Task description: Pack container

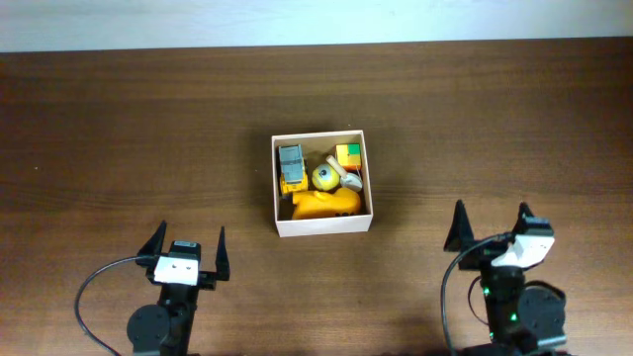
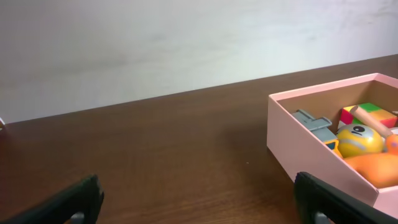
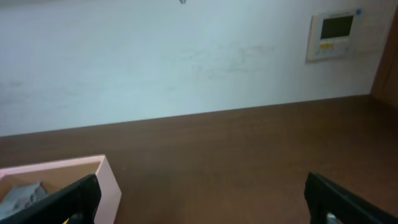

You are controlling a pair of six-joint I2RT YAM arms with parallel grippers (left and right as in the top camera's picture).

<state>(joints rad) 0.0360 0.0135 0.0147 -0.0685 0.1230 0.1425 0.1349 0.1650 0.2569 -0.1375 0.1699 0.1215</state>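
Near left, the left gripper [image 1: 190,242] stands with its black fingers spread wide, gripping nothing. The square, shallow pink cardboard container [image 1: 324,225] sits in the middle of the dark brown wooden table [image 1: 119,129], farther off than both arms, holding a grey-and-yellow toy truck [image 1: 290,168], a yellow ball [image 1: 325,178], an orange rounded toy [image 1: 321,204] and a multicoloured cube [image 1: 348,155]. Near right, the right gripper [image 1: 492,229] is likewise spread wide and empty.

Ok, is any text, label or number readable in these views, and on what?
No text can be read anywhere.
Wall panel: it has a screen with small marks beneath, too blurred to read.
Toys in the container: no lettering visible.
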